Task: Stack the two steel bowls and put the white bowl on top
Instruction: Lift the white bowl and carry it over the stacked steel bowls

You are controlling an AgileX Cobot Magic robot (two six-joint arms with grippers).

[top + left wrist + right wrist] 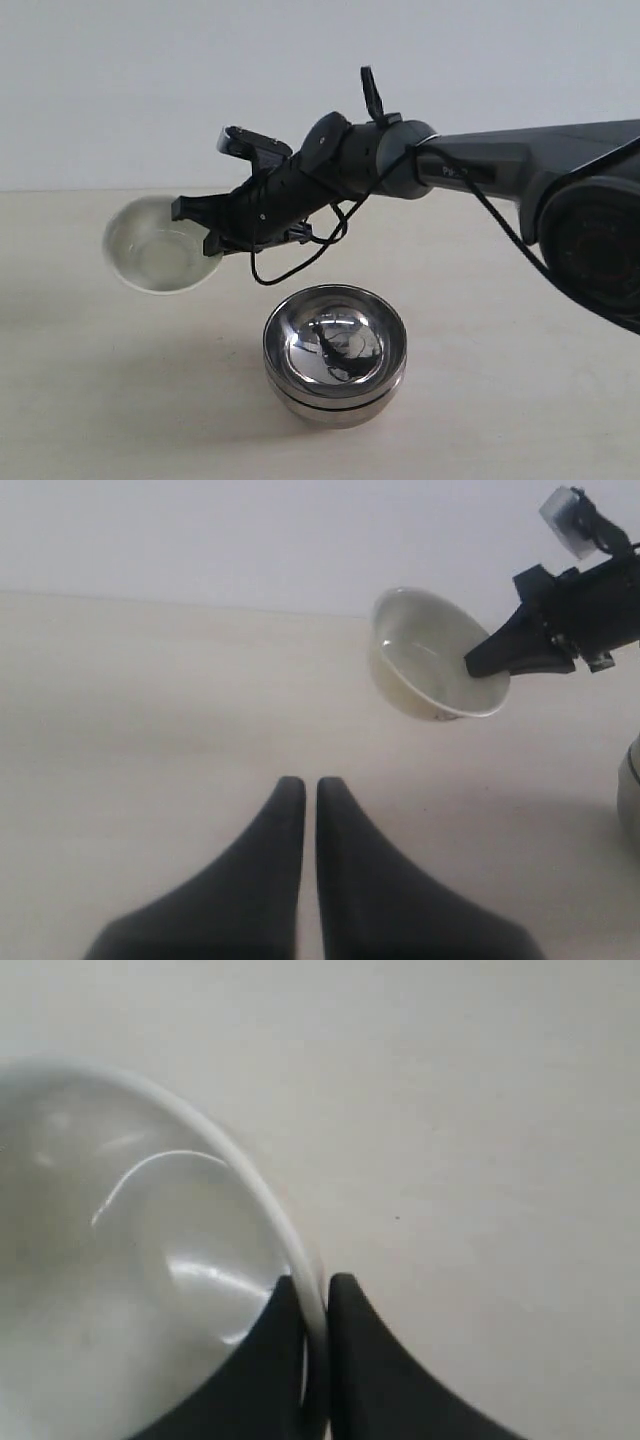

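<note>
White bowl (pixel 152 246), pinched by right end effector (pixel 197 227), seemingly airborne beside steel bowls (pixel 335 350).

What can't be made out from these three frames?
Left gripper: outside the exterior view, seen only in its own wrist view.
Steel bowls: the lower one's inside is covered by the upper one; the left wrist view cuts them off at its edge.
White bowl: underside faces away in the exterior view; the right wrist view crops it, and the right gripper covers part of the rim.
</note>
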